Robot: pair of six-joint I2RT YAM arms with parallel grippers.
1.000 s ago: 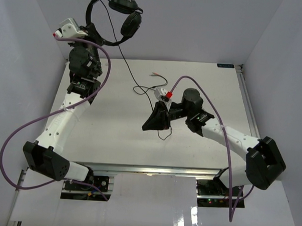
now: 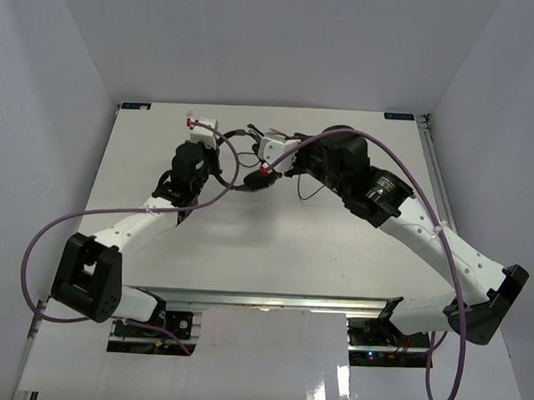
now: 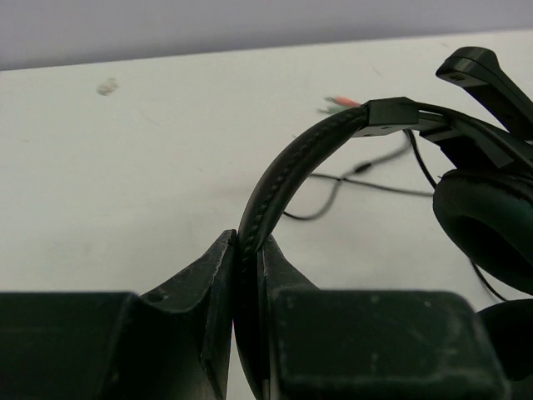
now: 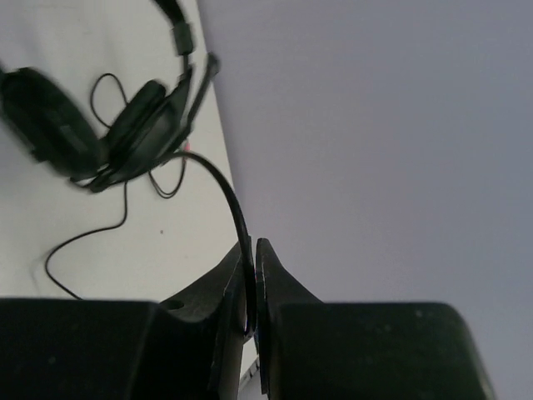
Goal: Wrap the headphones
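Note:
The black headphones (image 2: pixel 249 131) are at the back middle of the table. My left gripper (image 3: pixel 247 242) is shut on the padded headband (image 3: pixel 283 175). An earcup (image 3: pixel 487 217) and the boom mic (image 3: pixel 483 71) hang at the right of that view. The pink-tipped plugs (image 3: pixel 341 104) lie on the table behind them. My right gripper (image 4: pixel 254 246) is shut on the thin black cable (image 4: pixel 225 187), which curves up from the earcups (image 4: pixel 146 129). In the top view my left gripper (image 2: pixel 220 160) and right gripper (image 2: pixel 255 184) are close together.
Slack cable (image 4: pixel 83 237) loops on the white table (image 2: pixel 247 243). Thick purple arm cables (image 2: pixel 409 184) arc over both arms. White walls close the back and both sides. The table's back edge (image 2: pixel 271 108) is just behind the headphones.
My left arm has come down from high at the back wall with the headphones to the table's back middle. My right gripper has moved up and back, beside the left one.

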